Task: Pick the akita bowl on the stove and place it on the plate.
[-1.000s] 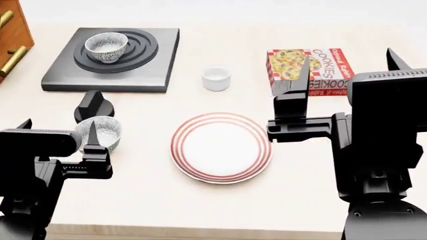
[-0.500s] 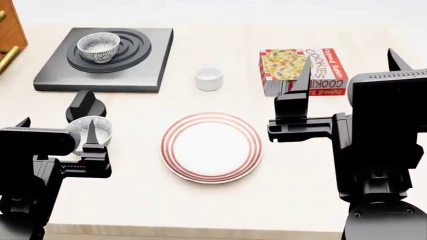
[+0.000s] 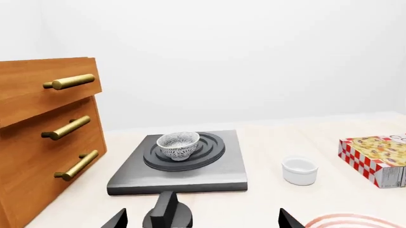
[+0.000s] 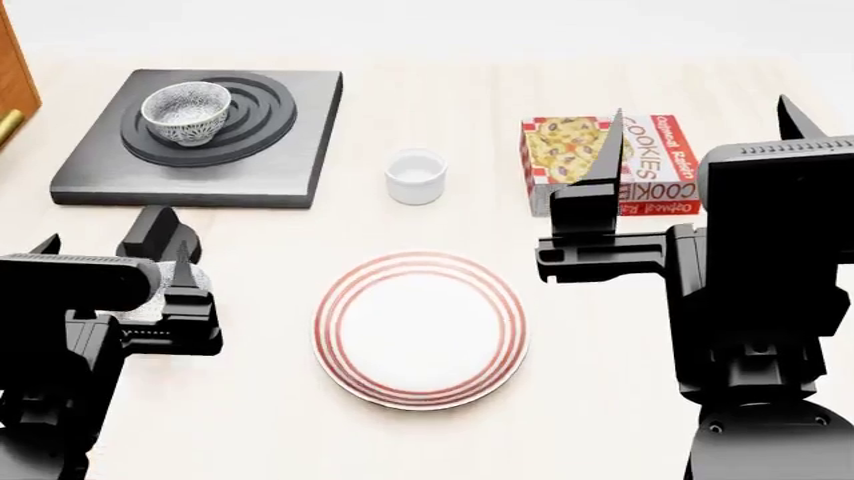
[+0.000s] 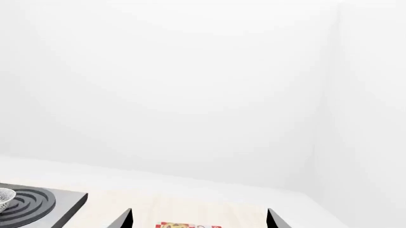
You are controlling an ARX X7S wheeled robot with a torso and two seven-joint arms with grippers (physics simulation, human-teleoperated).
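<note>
Both black arms reach forward at the near edge of the head view, one at each side, wrists level. The left gripper (image 4: 114, 265) sits low and close in, its jaws spread apart with nothing between them. The right gripper (image 4: 701, 125) is held higher and farther forward, jaws likewise parted and empty.

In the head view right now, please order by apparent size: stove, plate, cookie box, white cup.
Largest to smallest:
1. stove
2. plate
3. cookie box
4. white cup
The plate lies nearer the camera, so it looks somewhat bigger than it otherwise would.
</note>
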